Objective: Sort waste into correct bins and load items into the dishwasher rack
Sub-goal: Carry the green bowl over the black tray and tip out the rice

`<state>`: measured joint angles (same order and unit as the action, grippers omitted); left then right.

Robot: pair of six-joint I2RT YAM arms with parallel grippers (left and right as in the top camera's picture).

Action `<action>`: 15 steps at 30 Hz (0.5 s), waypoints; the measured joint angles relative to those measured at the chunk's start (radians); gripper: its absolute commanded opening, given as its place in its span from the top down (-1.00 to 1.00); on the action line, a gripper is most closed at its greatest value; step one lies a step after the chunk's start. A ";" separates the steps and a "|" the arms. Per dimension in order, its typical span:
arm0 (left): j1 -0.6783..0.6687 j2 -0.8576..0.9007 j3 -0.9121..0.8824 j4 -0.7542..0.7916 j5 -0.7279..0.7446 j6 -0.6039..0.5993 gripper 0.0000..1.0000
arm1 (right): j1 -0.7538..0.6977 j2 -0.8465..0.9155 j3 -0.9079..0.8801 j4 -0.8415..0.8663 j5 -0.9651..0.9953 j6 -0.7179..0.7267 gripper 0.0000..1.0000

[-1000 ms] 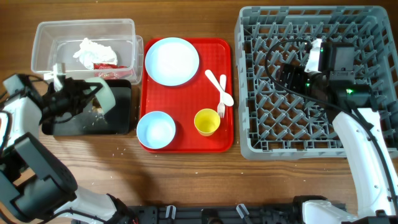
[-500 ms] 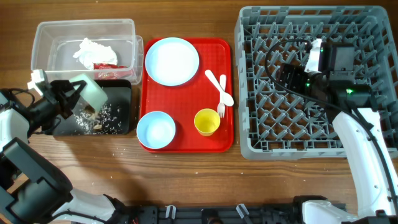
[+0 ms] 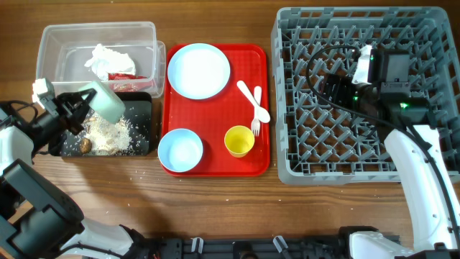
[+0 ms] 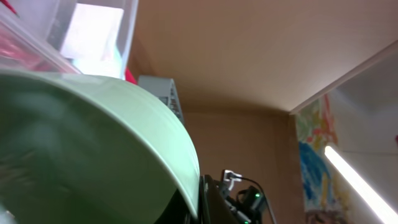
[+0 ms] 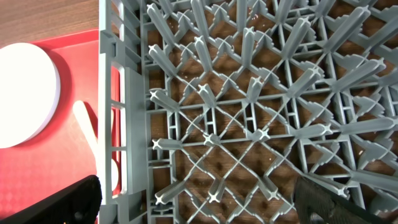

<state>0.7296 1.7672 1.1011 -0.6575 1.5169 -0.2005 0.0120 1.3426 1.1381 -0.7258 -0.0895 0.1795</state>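
My left gripper [image 3: 79, 108] is shut on the pale green bowl [image 3: 106, 103], tipped on its side over the black tray [image 3: 142, 108]; the bowl fills the lower left of the left wrist view [image 4: 93, 143]. Whitish-brown food scraps [image 3: 108, 134] lie heaped in the black tray. The clear tub [image 3: 57, 43] holds the white napkin [image 3: 108, 57] and the red wrapper [image 3: 122, 75]. On the red tray [image 3: 215, 129] are the light blue plate [image 3: 199, 70], light blue bowl [image 3: 180, 150], yellow cup [image 3: 239, 140], spoon [image 3: 253, 99] and fork [image 3: 256, 124]. My right gripper [image 5: 199, 205] is open and empty above the grey rack [image 3: 431, 36].
A few crumbs [image 3: 136, 173] lie on the wooden table in front of the black tray. The rack's peg floor [image 5: 249, 112] holds nothing. The red tray's edge and the plate [image 5: 25, 93] show left of the rack wall in the right wrist view.
The left gripper has tilted the green bowl further and food scraps have poured out into the black tray, where a pile now lies. The right arm has not moved.
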 measured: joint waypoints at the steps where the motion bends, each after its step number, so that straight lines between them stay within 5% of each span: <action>1: 0.000 0.000 0.000 0.026 0.000 -0.017 0.92 | 0.000 0.000 0.000 -0.001 0.000 0.000 -0.99; 15: 0.000 0.000 -0.002 0.113 0.023 -0.334 0.92 | 0.000 0.000 0.000 0.000 -0.023 0.007 -1.00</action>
<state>0.7296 1.7668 1.0996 -0.5442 1.5398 -0.5343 0.0120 1.3426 1.1381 -0.7258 -0.1123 0.1867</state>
